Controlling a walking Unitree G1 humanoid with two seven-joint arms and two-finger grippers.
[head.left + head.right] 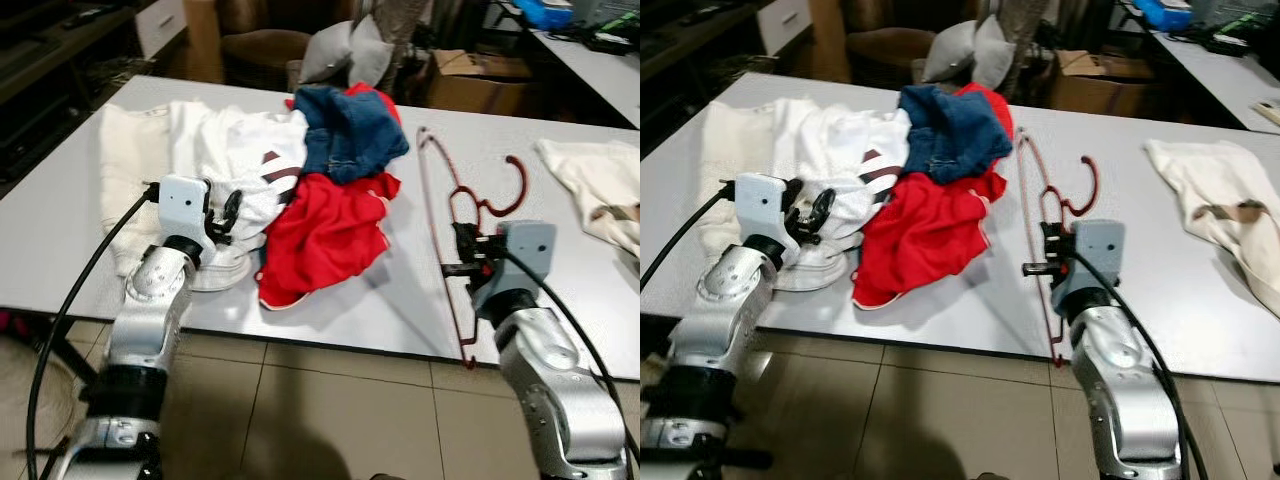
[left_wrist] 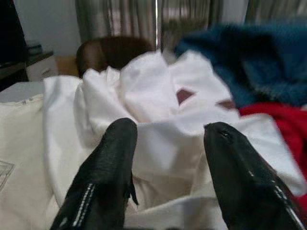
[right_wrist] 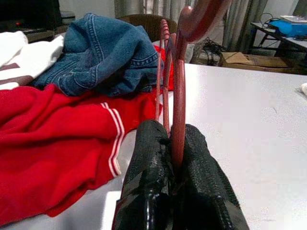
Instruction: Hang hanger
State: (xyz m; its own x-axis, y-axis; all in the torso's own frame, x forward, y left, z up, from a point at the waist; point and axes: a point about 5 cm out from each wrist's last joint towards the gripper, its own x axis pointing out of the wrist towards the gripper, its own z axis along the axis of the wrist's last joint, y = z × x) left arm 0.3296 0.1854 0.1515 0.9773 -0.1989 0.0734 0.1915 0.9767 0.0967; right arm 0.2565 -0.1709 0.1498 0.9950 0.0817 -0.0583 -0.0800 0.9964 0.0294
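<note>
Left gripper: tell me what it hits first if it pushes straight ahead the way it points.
The left gripper, fingers open, points into the white garment right in front of it, so it would likely meet that first. The jeans and red shirt lie off to one side.

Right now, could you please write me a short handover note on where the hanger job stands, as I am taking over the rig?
Right claw: shut on the dark red hanger, near the table's front edge.
Left claw: open, holding nothing, fingers over the white garment.
Things: the hanger is held upright, just right of the red shirt and blue jeans. A cream garment lies far right.
Done: hanger gripped.
Left: hang it; no rail is in sight yet.
</note>
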